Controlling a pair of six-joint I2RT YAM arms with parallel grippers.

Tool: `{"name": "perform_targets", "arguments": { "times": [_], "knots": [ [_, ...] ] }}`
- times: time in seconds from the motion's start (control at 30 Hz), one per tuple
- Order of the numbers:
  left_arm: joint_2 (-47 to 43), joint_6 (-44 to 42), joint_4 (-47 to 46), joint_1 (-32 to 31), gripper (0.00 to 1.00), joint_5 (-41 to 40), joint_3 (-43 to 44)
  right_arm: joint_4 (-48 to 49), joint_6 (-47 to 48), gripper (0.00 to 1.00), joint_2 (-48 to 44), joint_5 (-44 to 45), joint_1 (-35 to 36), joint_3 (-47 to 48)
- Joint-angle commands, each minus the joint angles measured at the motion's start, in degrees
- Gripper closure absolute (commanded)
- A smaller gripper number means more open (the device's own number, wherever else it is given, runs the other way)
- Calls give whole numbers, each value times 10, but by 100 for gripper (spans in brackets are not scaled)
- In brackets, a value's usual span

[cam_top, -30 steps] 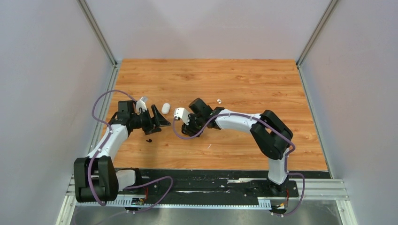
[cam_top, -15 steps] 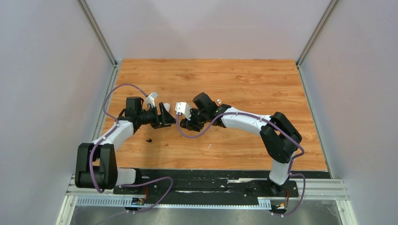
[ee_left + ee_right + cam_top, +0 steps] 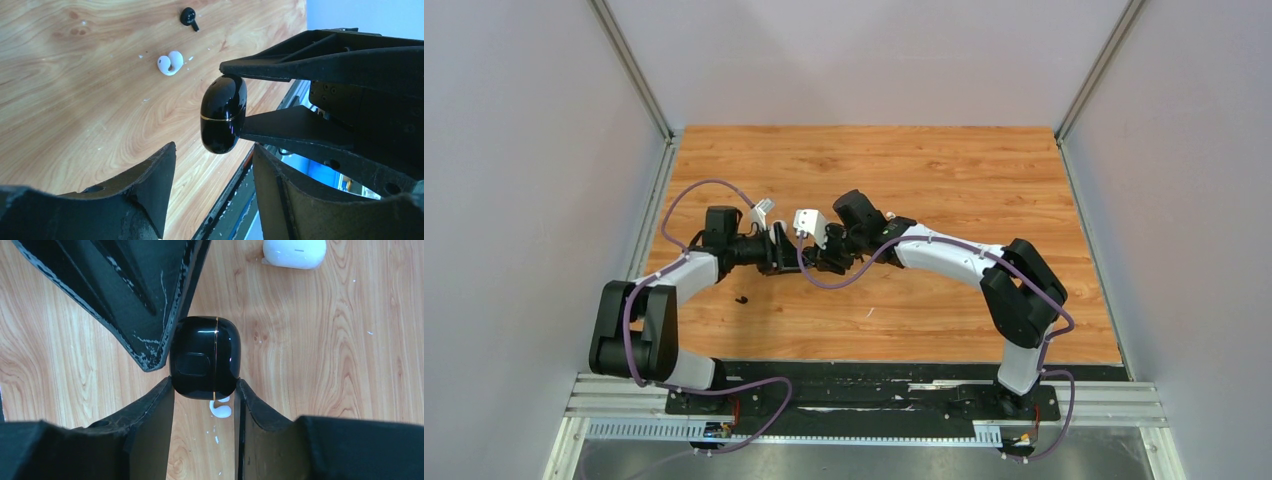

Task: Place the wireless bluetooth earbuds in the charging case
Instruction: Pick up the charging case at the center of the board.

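**Operator:** What are my pincers doing?

**Spotter:** Your right pincer (image 3: 204,386) is pinching the black charging case (image 3: 204,357), one finger on each end. It seems to be holding the case well above the worktop (image 3: 325,365). Your left pincer (image 3: 214,152) is standing spread, with the case sitting just past its tips in the middle of the left wrist view. I am not seeing a sure touch there.

**Operator:** How am I doing this step well?

**Spotter:** I am judging that you are setting up to pass the case to your left pincer. The thin gold seam is running between your right fingers, so that grip is probably pressing both halves together. You should be bringing the left fingers onto one half only and squeezing gently. The shell is looking glossy and is likely to slip. Only after that should you be easing the right hold.

**Operator:** Where are the earbuds lying?

**Spotter:** They are lying loose on the worktop. A white earbud (image 3: 170,62) is showing in the upper middle of the left wrist view. A black earbud (image 3: 188,16) is lying near it at the top edge. A white case (image 3: 295,251) is sitting at the top of the right wrist view.

**Operator:** Is any writing showing?

**Spotter:** I am reading no brand or label. Only a recessed rounded panel is showing on the black face.
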State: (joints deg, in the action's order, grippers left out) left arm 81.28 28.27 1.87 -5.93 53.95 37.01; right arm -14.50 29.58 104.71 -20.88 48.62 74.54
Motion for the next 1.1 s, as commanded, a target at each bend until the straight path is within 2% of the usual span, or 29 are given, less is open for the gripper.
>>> {"name": "perform_targets", "arguments": {
  "times": [0.0, 0.2, 0.57, 0.6, 0.67, 0.73, 0.83, 0.93, 1.07],
  "knots": [
    [18, 10, -50, -10, 36, 40, 25, 16, -10, 98, -14, -26, 4, 24],
    [42, 31, -79, -14, 44, 53, 40, 16, -10, 98, -15, -26, 6, 22],
    [59, 37, -93, -37, 84, 93, 50, 19, -25, 96, -11, -15, 6, 24],
    [59, 35, -94, -37, 92, 98, 50, 19, -27, 92, -11, -15, 6, 24],
    [54, 32, -92, -37, 100, 102, 51, 10, -27, 72, -14, -16, 6, 25],
    [45, 22, -85, -38, 100, 107, 53, -36, -28, 52, -21, -34, -4, 40],
    [23, -34, -46, -38, 100, 113, 64, -139, -30, 31, -42, -149, -54, 84],
    [-25, -114, 7, -46, 100, 112, 79, -205, -37, 23, -69, -291, -115, 120],
    [-96, -285, 105, -90, 100, 83, 120, -247, -47, 18, -91, -395, -161, 157]
  ]
}}
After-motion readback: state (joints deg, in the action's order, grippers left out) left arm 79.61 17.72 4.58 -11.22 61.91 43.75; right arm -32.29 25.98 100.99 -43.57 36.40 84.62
